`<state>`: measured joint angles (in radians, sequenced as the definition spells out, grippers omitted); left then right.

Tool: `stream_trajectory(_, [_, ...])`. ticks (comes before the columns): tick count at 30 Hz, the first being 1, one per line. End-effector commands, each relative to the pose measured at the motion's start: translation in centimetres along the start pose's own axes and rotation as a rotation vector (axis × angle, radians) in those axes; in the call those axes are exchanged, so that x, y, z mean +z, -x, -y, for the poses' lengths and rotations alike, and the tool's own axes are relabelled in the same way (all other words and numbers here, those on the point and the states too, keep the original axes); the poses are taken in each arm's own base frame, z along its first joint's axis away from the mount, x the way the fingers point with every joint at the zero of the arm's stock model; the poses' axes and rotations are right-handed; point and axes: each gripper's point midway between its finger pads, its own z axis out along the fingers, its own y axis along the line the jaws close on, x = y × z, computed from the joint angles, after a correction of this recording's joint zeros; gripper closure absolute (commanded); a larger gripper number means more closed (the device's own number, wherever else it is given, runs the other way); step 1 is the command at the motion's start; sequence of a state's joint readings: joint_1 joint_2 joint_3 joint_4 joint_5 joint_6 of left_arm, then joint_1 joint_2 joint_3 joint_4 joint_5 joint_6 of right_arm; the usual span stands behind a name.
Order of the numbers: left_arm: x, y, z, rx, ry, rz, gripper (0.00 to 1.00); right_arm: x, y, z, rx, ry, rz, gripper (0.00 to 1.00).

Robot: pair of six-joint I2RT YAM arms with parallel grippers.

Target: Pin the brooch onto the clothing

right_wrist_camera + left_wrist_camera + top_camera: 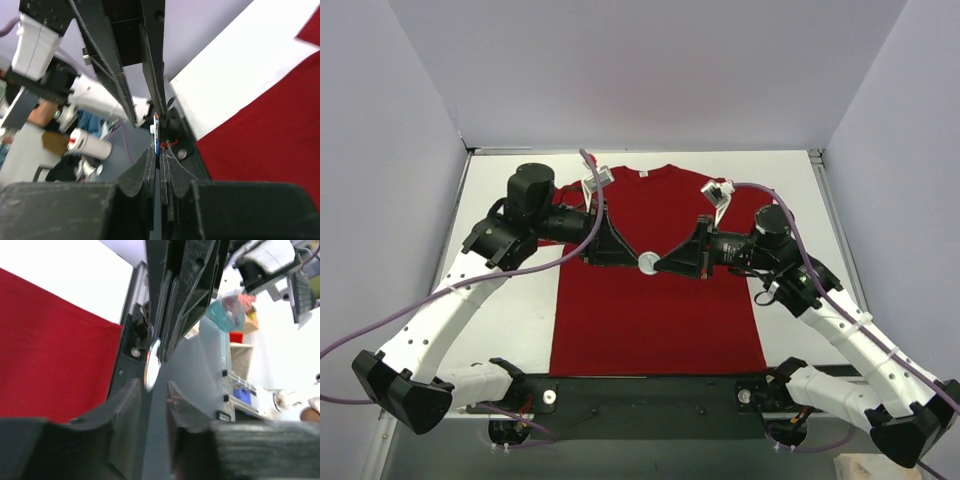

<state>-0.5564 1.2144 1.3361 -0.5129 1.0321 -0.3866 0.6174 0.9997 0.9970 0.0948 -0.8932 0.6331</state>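
The dark red T-shirt [655, 325] lies flat on the white table, collar at the far side. The brooch [647, 263] is held high above the shirt's middle, its pale back showing. My right gripper [663, 265] comes in from the right and is shut on the brooch. In the right wrist view its jaws pinch the brooch's edge [157, 131]. My left gripper [631, 259] comes in from the left, tip to tip with the right. In the left wrist view its fingers [131, 392] stand apart and the brooch [151, 367] sits edge-on just beyond them. The shirt also shows there [50, 355].
The white table [510, 310] is boxed in by pale walls at the left, back and right. A black base plate [650, 390] with both arm mounts runs along the near edge, just below the shirt's hem. Purple cables trail from both arms.
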Motion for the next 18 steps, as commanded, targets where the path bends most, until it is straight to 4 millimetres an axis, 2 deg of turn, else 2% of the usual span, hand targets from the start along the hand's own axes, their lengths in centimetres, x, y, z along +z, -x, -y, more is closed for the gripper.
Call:
stream_trajectory(1, [-2.0, 2.8, 0.2, 0.064, 0.028, 0.161, 0.53, -1.9, 3.5, -0.7, -0.083, -0.061, 0.248, 1.0])
stream_trajectory(2, [-2.2, 3.1, 0.4, 0.011, 0.016, 0.185, 0.5, -2.1, 3.5, 0.0, -0.077, -0.091, 0.278, 1.0])
stream_trajectory(3, [-2.6, 4.4, 0.6, 0.069, -0.012, 0.25, 0.48, -2.3, 3.8, 0.1, -0.073, -0.1, 0.303, 1.0])
stream_trajectory(4, [-2.9, 4.7, 1.5, 0.084, -0.056, 0.277, 0.45, -2.8, 4.3, -0.5, -0.092, -0.093, 0.34, 1.0])
stream_trajectory(5, [-2.5, 3.8, 0.9, -0.04, -0.088, 0.278, 0.43, -2.9, 4.2, -0.3, -0.09, -0.095, 0.352, 1.0])
stream_trajectory(6, [-2.8, 4.8, 2.1, 0.047, -0.147, 0.327, 0.42, -3.0, 4.5, -0.5, -0.09, -0.092, 0.368, 1.0])
stream_trajectory(8, [-2.5, 4.5, 1.8, -0.033, -0.188, 0.331, 0.41, -3.1, 4.9, -0.9, -0.099, -0.083, 0.379, 1.0])
stream_trajectory(10, [-2.4, 4.7, 1.6, -0.032, -0.195, 0.344, 0.4, -2.7, 5.1, -0.9, -0.09, -0.067, 0.371, 1.0])
stream_trajectory(12, [-2.3, 5.0, 1.3, -0.041, -0.186, 0.359, 0.34, -2.2, 5.2, -1.2, -0.091, -0.038, 0.362, 1.0])
stream_trajectory(18, [-1.8, 5.3, 1.1, -0.045, -0.182, 0.359, 0.33, -1.1, 5.3, -0.9, -0.058, -0.015, 0.338, 1.0])
